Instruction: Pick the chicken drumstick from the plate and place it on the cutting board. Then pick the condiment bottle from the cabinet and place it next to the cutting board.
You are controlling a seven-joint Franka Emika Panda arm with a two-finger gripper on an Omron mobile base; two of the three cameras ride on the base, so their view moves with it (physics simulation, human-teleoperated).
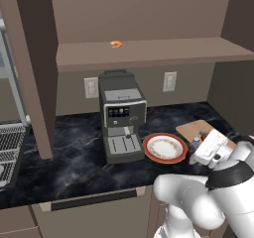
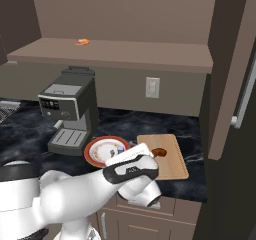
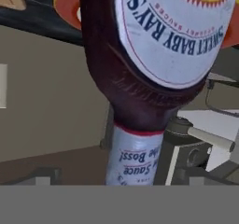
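Coffee machine (image 1: 121,115) just beside plate (image 1: 165,148).

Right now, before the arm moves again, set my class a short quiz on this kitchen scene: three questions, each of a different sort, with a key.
1. True or false: the coffee machine stands beside the plate.
2. The chicken drumstick lies on: A the plate, B the cutting board, C the coffee machine.
3. Fill in: the small orange ring lies on the cabinet's long ___.

Key: 1 true. 2 B. 3 shelf.
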